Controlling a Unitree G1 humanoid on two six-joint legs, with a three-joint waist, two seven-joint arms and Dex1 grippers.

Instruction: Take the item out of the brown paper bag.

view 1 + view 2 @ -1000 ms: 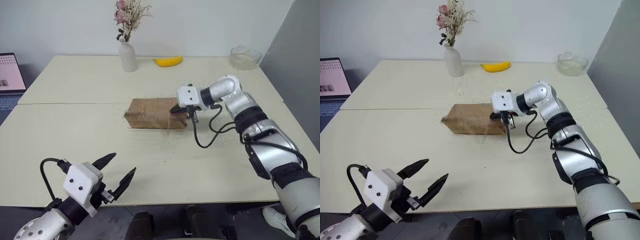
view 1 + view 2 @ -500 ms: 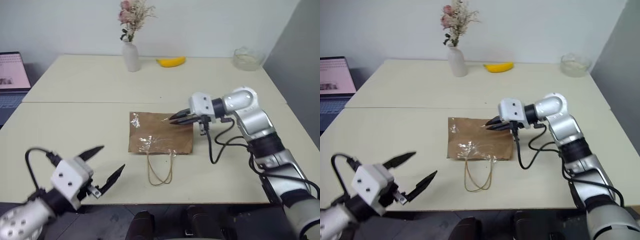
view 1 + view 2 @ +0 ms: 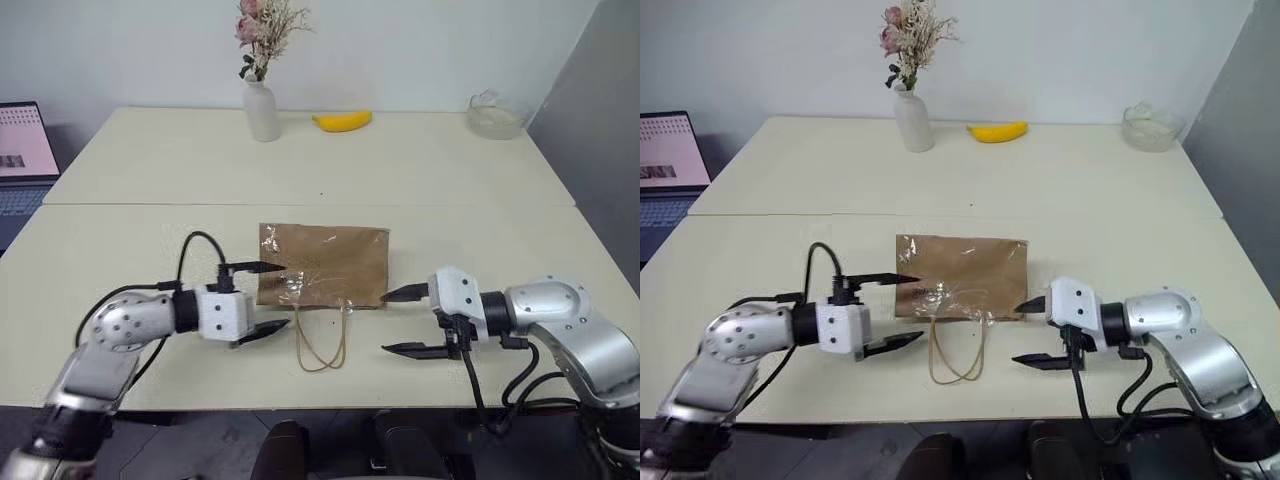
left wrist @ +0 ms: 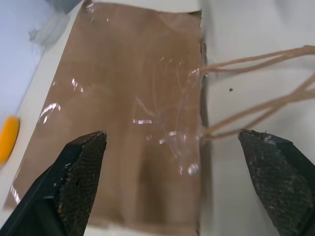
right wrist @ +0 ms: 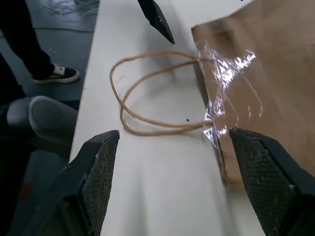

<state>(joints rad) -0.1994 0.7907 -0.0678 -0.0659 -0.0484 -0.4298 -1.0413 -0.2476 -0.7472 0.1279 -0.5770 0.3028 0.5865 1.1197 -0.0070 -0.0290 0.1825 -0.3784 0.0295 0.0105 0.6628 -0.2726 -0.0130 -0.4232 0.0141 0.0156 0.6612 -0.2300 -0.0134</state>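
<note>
The brown paper bag (image 3: 323, 265) now lies flat on the worktop (image 3: 150, 160), its mouth toward the near edge and its 2 loop handles (image 3: 322, 340) trailing on the surface; 1 second ago it was blurred and foreshortened at the centre with the right gripper's fingers closed at its right end, so the bag has been let go and left lying. The right gripper (image 3: 407, 320) has since withdrawn to 4 o'clock of the bag, fingers apart and empty, pointing at the bag's mouth corner. The left gripper (image 3: 258, 298) has come in from the near-left edge to 8 o'clock of the bag, fingers spread wide and empty, its upper fingertip over the bag's left margin; contact cannot be confirmed. Judgement: the bag is positioned for access, both grippers flank the mouth, and extraction has not begun. The item cannot be seen and is presumably still inside the bag; a clear crinkled film shows at the mouth (image 4: 172, 132). Count: 1 bag, 2 handles, 2 grippers, 1 banana (image 3: 342, 121) at 12 o'clock, 1 vase with flowers (image 3: 261, 108) at 11 o'clock, 1 glass bowl (image 3: 493, 115) at 1 o'clock, 1 laptop (image 3: 22, 150) at 10 o'clock.
</note>
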